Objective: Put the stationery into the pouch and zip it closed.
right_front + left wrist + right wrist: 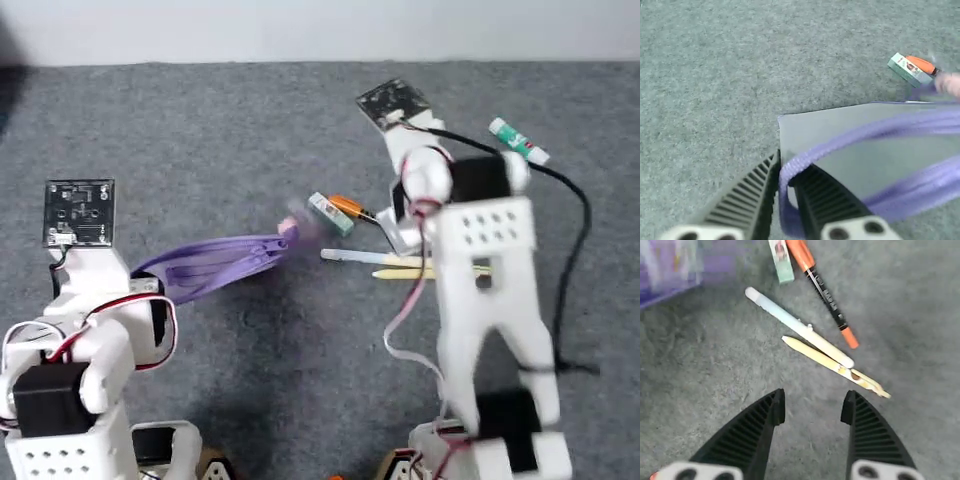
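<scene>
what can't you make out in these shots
High view: the far end of the pouch is blurred, so its zip is unreadable.
High view: the right arm covers the ends of the yellow pen and pale blue pen.
Left wrist view: a pink thing, blurred and cut off by the edge, unidentifiable.

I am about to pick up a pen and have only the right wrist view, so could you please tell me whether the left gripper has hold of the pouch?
Observer: Yes, the left gripper is shut on the purple pouch, pinching its zipper edge near one corner.
Operator: Thank you. Does any stationery lie outside my picture?
Observer: One piece does. A small green-and-white tube lies alone beyond the black cable, well apart from the pens.
</scene>
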Controlling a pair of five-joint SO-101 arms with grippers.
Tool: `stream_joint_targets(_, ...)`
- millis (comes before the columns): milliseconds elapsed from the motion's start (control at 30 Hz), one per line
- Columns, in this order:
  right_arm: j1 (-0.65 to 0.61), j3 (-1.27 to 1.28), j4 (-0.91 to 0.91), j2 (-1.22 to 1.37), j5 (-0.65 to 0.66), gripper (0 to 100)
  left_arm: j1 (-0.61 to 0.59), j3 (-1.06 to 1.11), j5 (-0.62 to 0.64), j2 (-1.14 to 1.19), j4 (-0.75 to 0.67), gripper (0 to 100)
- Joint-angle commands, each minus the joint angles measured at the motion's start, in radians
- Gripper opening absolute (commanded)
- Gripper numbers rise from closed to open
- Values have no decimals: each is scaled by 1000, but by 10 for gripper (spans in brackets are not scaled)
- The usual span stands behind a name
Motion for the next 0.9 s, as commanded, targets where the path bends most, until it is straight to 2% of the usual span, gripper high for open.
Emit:
stream_joint_targets(0,5,-78,-74,154,28,183,-12,-2,11,12,9,12)
stream_joint_targets(267,2,-376,-139,539,269,184,-12,-1,11,11,9,12)
stream_joint_targets(433,-15,-592,-131,754,354,184,-11,45,14,5,3,12)
stream_joint_targets(867,-51,-1037,-125,1201,393,180,-14,62,12,5,3,12)
